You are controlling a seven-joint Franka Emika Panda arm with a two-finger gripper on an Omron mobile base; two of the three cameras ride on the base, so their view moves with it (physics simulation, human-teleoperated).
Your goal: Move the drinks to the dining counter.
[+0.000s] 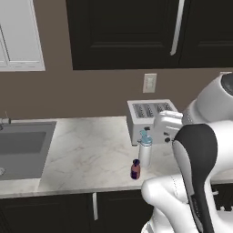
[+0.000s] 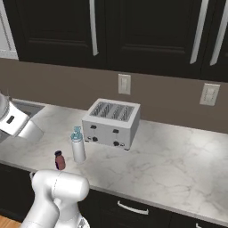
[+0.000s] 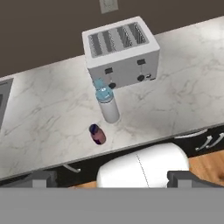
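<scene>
A slim white bottle [image 3: 108,104] stands upright on the marble worktop [image 3: 183,78], just in front of the toaster [image 3: 120,52]. A tiny purple bottle [image 3: 97,134] stands nearer the edge. The gripper [image 3: 111,178], spread wide and empty, hovers well above both.

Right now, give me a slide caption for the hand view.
Two drinks, a slim white bottle and a tiny purple bottle, stand near the toaster on the marble worktop.
</scene>
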